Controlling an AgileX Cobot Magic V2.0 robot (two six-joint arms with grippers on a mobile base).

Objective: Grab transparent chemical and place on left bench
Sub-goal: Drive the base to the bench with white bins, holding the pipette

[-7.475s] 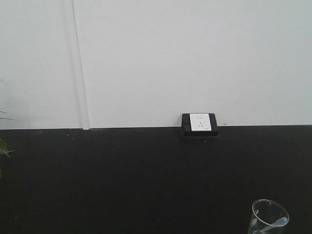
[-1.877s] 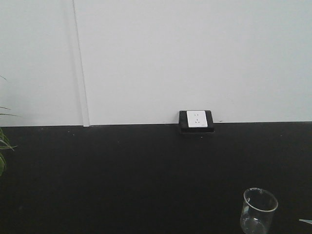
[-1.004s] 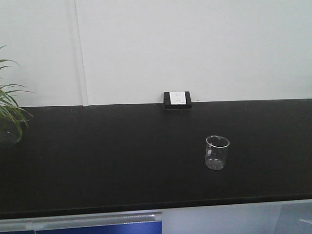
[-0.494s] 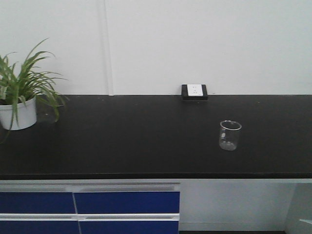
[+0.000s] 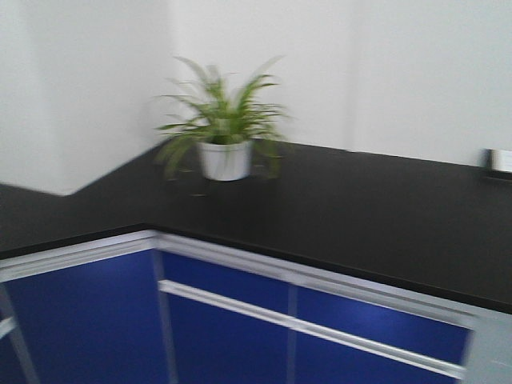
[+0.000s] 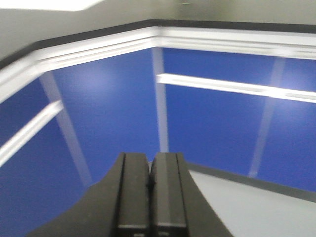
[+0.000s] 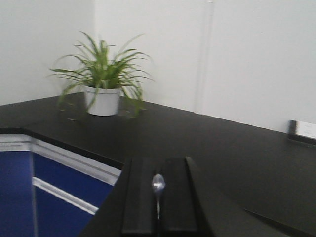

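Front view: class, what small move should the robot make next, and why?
Probably turn the base rightward. No transparent container shows anywhere: only a potted plant stands on the black bench, which continues past the socket at the right edge. The left hand and right hand are shut, holding no glass.

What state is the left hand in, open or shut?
Shut. In the left wrist view the left hand shows its two black fingers touching side by side, nothing between them.

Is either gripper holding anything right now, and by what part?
Left gripper: shut, empty. Right gripper pinches a small spoon-like metal piece by its stem, rounded end showing between the fingers.
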